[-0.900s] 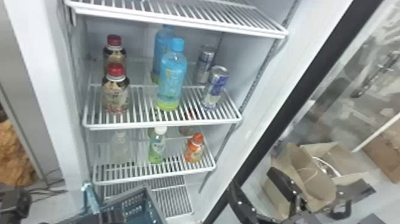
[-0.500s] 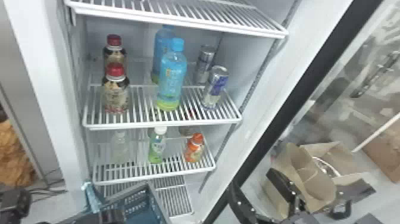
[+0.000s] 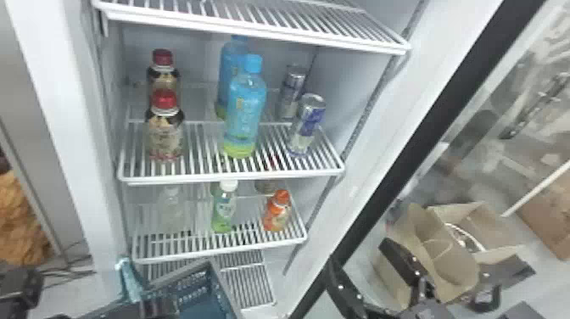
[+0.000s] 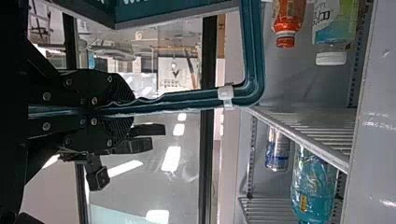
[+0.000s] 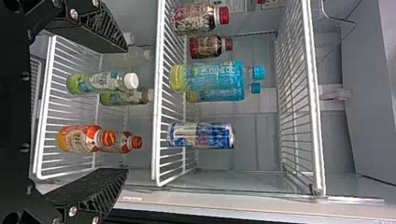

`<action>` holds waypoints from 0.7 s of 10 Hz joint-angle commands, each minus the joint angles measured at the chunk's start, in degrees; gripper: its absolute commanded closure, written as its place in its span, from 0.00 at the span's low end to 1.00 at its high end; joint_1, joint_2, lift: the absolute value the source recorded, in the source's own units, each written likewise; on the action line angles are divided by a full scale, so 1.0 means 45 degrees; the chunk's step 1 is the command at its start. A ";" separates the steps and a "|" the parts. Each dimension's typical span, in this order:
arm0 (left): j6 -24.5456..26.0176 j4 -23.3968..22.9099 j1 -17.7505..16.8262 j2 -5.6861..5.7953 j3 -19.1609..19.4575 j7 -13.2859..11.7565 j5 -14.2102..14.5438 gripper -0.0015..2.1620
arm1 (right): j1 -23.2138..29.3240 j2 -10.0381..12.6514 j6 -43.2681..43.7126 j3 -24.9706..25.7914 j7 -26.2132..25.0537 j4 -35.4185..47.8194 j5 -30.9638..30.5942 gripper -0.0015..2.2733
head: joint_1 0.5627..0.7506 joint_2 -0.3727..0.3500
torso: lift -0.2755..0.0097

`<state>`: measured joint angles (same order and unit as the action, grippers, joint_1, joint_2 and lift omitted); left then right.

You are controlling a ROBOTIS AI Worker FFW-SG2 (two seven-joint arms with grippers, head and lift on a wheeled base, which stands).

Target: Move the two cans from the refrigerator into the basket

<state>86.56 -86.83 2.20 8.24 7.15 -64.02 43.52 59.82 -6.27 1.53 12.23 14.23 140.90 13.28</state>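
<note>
One gripper, the left one [image 4: 125, 109], is closed around the handle [image 4: 180, 103] of the basket [image 3: 188, 293]. The right gripper [image 5: 127, 109] is wide open and holds nothing. Farther in, the front can [image 3: 306, 127] stands up on a white shelf [image 3: 233, 176]. The back can [image 3: 291, 91] stands just behind it. I think the job is only starting: both cans need to be picked up and put in.

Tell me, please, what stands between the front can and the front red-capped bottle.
In the head view, the front blue bottle stands between the front can and the front red-capped bottle, with another blue bottle behind it.
</note>
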 commanded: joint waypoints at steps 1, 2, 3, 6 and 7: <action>-0.0017 -0.0001 -0.0053 0.0005 0.0011 0.0009 -0.0048 0.55 | -0.0357 0.0045 0.0004 0.0000 -0.0037 -0.0171 -0.0108 0.07 | 0.70 0.03 | 0.88; 0.0014 -0.0001 -0.0178 0.0064 0.0011 -0.0011 -0.0124 0.55 | -0.0763 0.0065 0.0004 0.0000 -0.0037 -0.0514 -0.0159 0.07 | 0.70 0.03 | 0.88; 0.0014 -0.0033 -0.0240 0.0083 0.0036 -0.0011 -0.0149 0.55 | -0.1200 0.0104 0.0004 -0.0025 -0.0037 -0.0796 -0.0336 0.07 | 0.70 0.03 | 0.88; 0.0014 -0.0064 -0.0553 0.0123 0.0036 0.0009 -0.0226 0.55 | -0.2700 0.0240 0.0004 -0.0279 -0.0017 -0.1733 -0.0616 0.07 | 0.70 0.04 | 0.88; 0.0014 -0.0064 -0.0740 0.0142 0.0011 0.0009 -0.0226 0.55 | -0.3169 0.0240 0.0004 -0.0432 -0.0017 -0.2077 -0.0667 0.07 | 0.70 0.05 | 0.88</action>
<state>86.60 -87.11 -0.72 8.79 7.27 -63.99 42.51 46.74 -5.19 1.55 10.68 14.15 132.38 10.38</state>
